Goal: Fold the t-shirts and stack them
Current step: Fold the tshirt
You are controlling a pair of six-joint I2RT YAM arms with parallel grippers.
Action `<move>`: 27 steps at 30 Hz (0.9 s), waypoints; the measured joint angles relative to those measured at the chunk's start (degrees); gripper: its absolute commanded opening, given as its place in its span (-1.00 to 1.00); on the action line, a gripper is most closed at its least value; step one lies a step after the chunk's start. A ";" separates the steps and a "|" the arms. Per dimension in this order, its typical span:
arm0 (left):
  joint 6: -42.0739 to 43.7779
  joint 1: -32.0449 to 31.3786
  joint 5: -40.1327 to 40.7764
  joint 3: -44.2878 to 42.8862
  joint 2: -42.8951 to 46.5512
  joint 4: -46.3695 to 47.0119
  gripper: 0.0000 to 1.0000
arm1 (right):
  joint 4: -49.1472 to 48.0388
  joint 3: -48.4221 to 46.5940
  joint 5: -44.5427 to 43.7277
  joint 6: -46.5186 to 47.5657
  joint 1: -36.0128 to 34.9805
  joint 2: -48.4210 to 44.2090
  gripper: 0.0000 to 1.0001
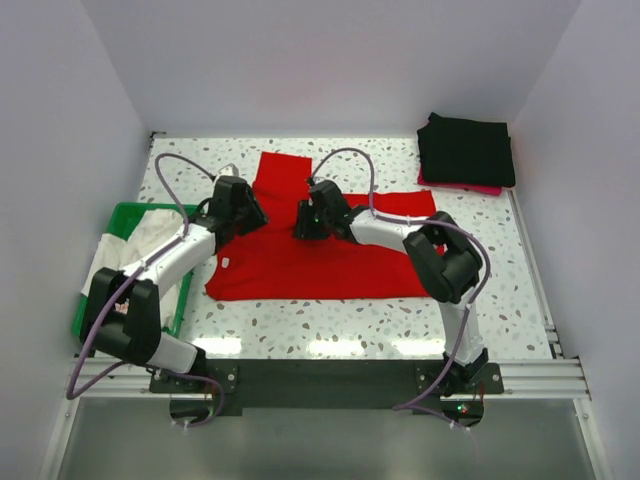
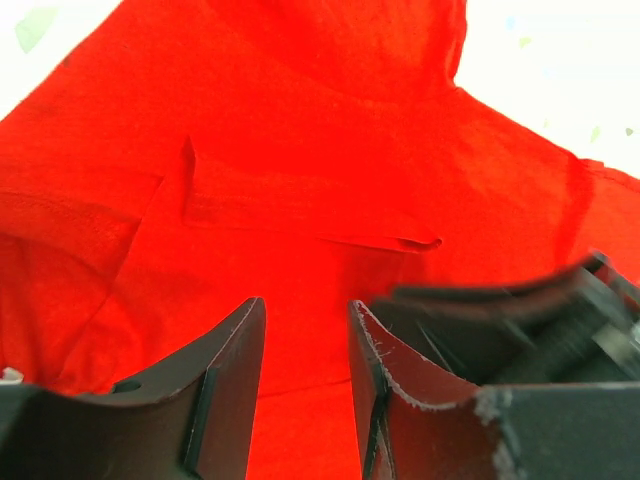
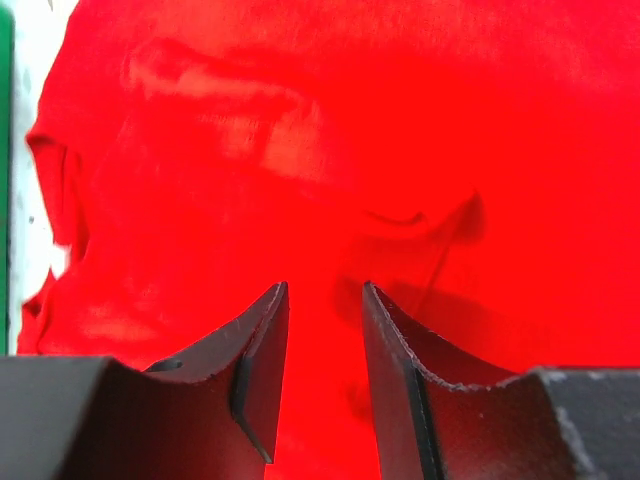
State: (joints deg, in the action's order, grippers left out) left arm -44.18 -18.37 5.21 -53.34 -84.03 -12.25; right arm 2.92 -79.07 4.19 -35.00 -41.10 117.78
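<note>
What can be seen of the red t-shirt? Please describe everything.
The red t-shirt is plain, bright red soft cloth, spread mostly flat on the speckled table, with small wrinkles. One sleeve points toward the far edge, another part to the right. The left gripper and the right gripper are over it, jaws open.

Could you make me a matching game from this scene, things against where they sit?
Things:
1. red shirt
2. black shirts
3. white shirt
4. green basket

Places:
A. far right corner of the table
B. left edge of the table
C. lying in the basket
D. spread out mid-table

Pairs: 1-D, 2-A, 3-C, 4-B
</note>
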 measured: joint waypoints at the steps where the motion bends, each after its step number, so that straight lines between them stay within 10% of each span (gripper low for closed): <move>1: 0.15 0.00 0.15 0.26 0.81 -0.11 -0.12 | -0.96 -0.35 0.15 -0.48 0.04 0.98 -0.23; 27: 1.84 0.00 0.09 2.29 -0.02 -0.81 -0.13 | -16.48 -8.24 7.56 -18.25 6.45 13.25 -0.24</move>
State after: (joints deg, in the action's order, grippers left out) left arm -42.35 -18.37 5.30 -51.05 -84.05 -13.06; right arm -13.56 -87.31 11.75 -53.25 -34.65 131.02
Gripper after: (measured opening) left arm 0.435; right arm 0.385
